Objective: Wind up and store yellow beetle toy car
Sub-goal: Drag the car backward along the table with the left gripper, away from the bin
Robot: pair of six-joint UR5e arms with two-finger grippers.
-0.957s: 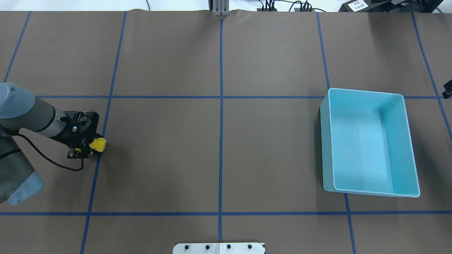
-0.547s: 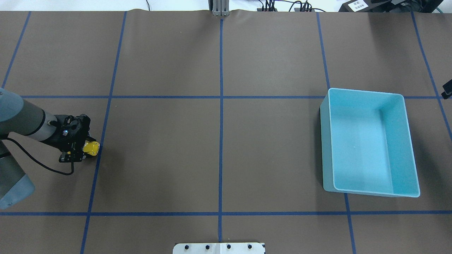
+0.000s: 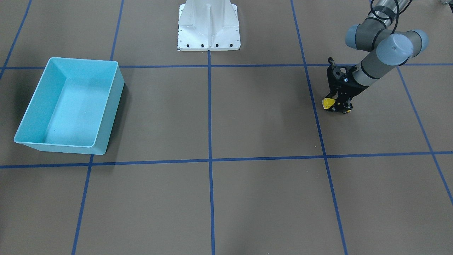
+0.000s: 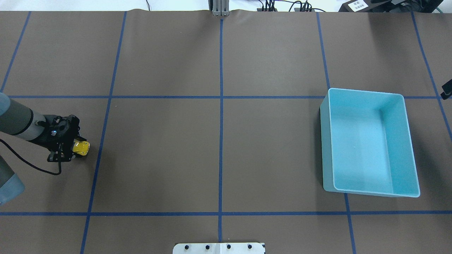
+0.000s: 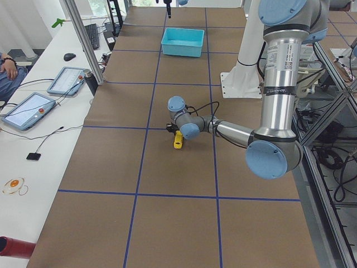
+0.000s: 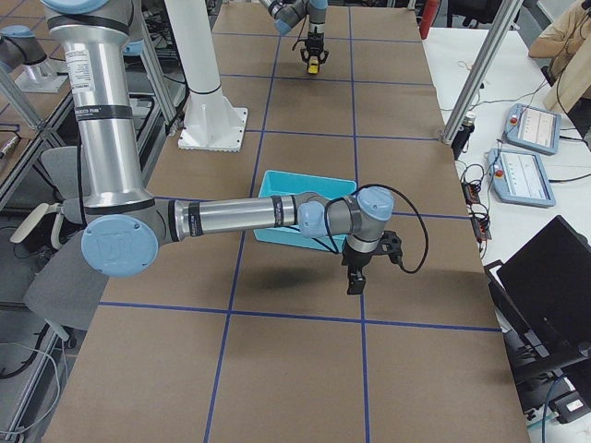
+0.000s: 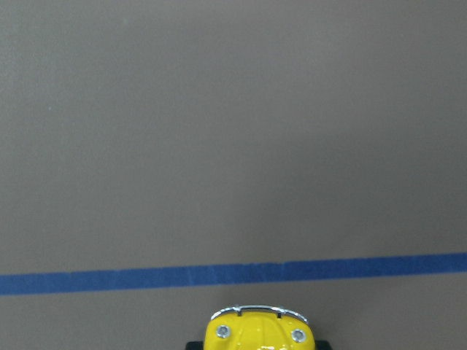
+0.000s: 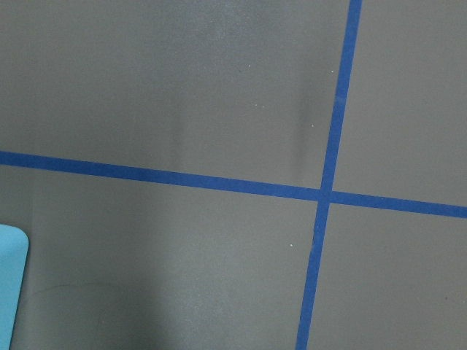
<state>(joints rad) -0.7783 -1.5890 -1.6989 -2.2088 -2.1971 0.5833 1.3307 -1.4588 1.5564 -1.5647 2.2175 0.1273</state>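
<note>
The left gripper (image 4: 75, 149) is clenched on the yellow beetle toy car (image 4: 81, 147), gripping its front end so that the nose points toward 3 o'clock in the overhead view. The car is held low over the brown table (image 4: 159, 151) at the table's 9 o'clock side, but it is not clear whether its wheels touch the surface. In the left wrist view the car's chrome bumper and two headlights face a blue tape line (image 7: 233, 273) that runs just ahead of it. The light blue bin (image 4: 360, 148) stands well apart at the table's 3 o'clock side. The right gripper (image 6: 354, 287) hangs over the table just beyond the bin. Whether it is released or clenched cannot be told.
</note>
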